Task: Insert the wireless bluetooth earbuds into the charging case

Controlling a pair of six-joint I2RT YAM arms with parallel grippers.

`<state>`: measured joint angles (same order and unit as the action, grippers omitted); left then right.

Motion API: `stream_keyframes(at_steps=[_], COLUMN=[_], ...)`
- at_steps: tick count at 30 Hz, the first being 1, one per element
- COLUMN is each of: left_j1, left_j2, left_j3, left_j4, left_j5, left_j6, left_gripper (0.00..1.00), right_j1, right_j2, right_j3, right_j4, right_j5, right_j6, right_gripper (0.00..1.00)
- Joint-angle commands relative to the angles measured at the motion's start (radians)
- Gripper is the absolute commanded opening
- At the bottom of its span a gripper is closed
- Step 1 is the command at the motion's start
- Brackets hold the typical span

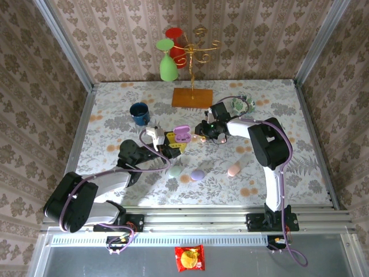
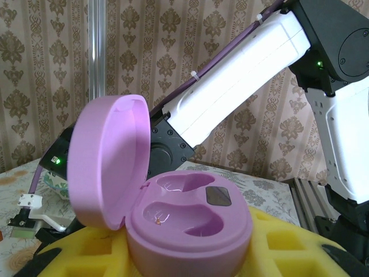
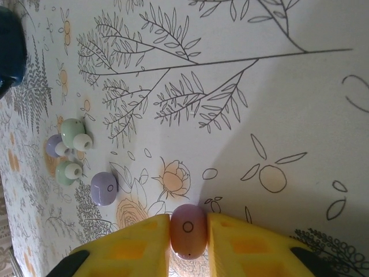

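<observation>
Wireless bluetooth earbuds (image 3: 104,188) lie loose at mid-left of the right wrist view; your right gripper (image 3: 188,245) pinches a pink earbud (image 3: 188,228), bottom centre. Your left gripper (image 2: 190,259) clamps the open lilac charging case (image 2: 190,222), lower centre.

Blue cup (image 3: 8,49) cut off at edge, lilac charging case's (image 2: 190,228) base visible between left jaws

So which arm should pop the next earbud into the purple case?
Right. The right gripper pinches a pink earbud, while the left gripper is busy holding the open purple case, whose two slots look empty.
</observation>
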<state>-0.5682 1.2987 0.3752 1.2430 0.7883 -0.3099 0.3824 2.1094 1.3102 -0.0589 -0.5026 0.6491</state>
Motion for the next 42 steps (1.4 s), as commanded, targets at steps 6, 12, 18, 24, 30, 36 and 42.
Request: stream_keyframes(at_steps=[6, 12, 18, 24, 30, 36, 42], left_j1=[-0.003, 0.001, 0.011, 0.015, 0.000, -0.041, -0.078], left_j2=[-0.012, 0.017, 0.066, 0.148, 0.237, 0.294, 0.318], left_j3=[-0.015, -0.025, -0.014, 0.019, 0.063, 0.086, 0.102], left_j4=[0.039, 0.039, 0.037, 0.033, 0.038, 0.039, 0.039], left_j5=[-0.022, -0.120, -0.171, -0.181, -0.200, -0.245, -0.306], left_j6=[0.050, 0.096, 0.142, 0.209, 0.245, 0.320, 0.366], left_gripper=[0.29, 0.29, 0.29, 0.28, 0.27, 0.27, 0.26], right_j1=[0.022, 0.023, 0.023, 0.026, 0.047, 0.095, 0.162], right_j2=[-0.015, -0.126, -0.255, -0.410, -0.594, -0.776, -0.851], right_j3=[0.007, -0.055, -0.135, -0.247, -0.335, -0.365, -0.324], right_j4=[-0.073, -0.040, -0.045, -0.037, -0.087, -0.163, -0.195], right_j5=[0.024, 0.079, 0.163, 0.206, 0.246, 0.302, 0.343], right_j6=[-0.019, 0.007, 0.026, 0.045, 0.045, 0.048, 0.046], right_gripper=[0.21, 0.21, 0.21, 0.21, 0.21, 0.21, 0.20])
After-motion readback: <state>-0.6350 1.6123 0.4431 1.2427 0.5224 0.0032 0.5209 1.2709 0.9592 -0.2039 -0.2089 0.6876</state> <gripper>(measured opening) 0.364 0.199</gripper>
